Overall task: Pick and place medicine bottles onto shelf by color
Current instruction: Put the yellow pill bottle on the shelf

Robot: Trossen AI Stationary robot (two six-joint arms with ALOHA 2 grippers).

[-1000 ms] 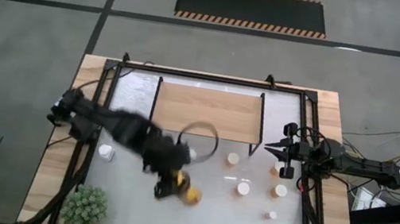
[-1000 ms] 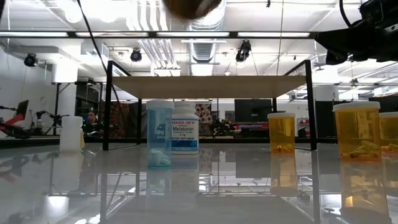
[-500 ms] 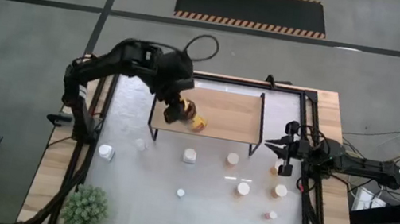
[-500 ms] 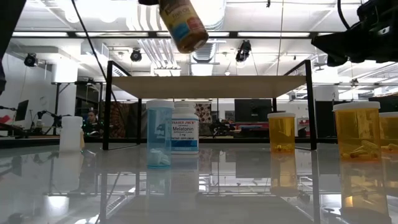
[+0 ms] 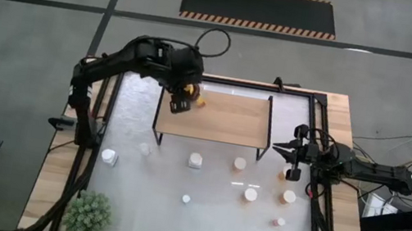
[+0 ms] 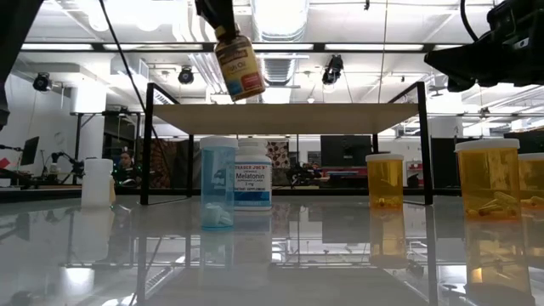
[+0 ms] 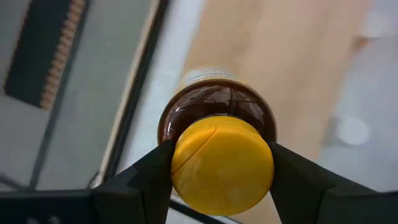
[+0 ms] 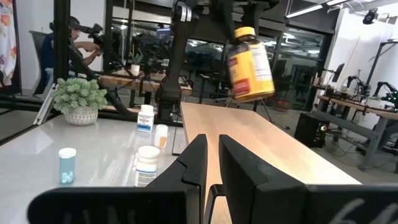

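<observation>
Placing is the step now: the left gripper (image 5: pixel 183 100) holds the amber jar (image 6: pixel 237 65) by its yellow lid (image 7: pixel 222 163), tilted in the air above the shelf (image 5: pixel 222 118), near its far left corner. Next it must lower it upright and release. The right gripper (image 5: pixel 292 155) waits closed beside the shelf.

A robotics lab or workshop, probably: exposed silver ceiling ducts (image 6: pixel 276 64), grey concrete floor (image 5: pixel 33 5) with a hazard-striped black mat (image 5: pixel 260 10) (workbenches blur beyond the fingers).
</observation>
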